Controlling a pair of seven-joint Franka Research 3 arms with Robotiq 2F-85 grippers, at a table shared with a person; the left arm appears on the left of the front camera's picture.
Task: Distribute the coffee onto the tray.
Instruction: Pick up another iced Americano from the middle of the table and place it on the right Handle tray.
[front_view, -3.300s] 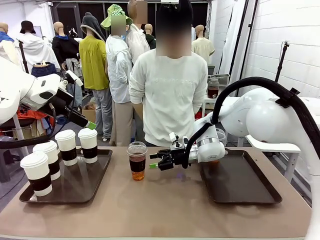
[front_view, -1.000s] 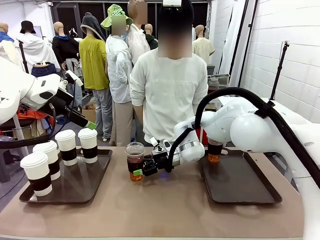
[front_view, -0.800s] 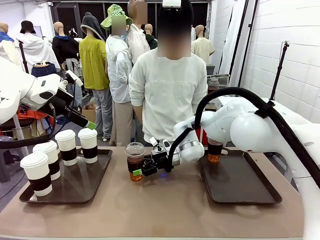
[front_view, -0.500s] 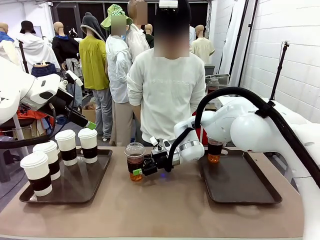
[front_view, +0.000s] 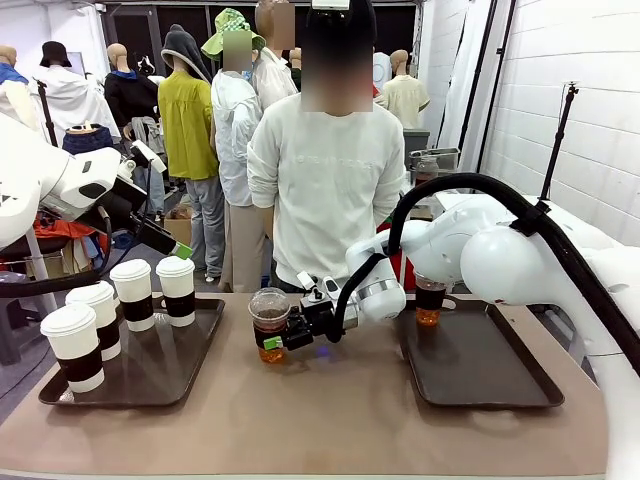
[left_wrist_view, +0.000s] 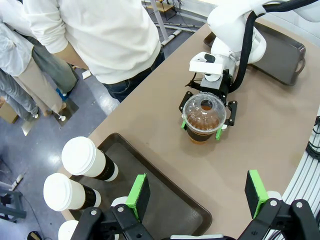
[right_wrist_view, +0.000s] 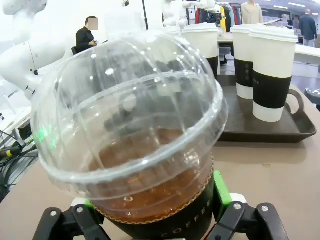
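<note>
Brown table, mid-span: dome-lid cup between trays. R gripper straddles its base, pads beside sleeve, jaws wide, no firm grip yet. L gripper spread, empty. Step: grasping. Next: close, lift, carry to right tray.

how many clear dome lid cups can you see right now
2. One clear dome-lidded cup stands on the bare table between the trays, with the right claw around its base. The other cup sits on the right tray, partly behind the right arm.
</note>
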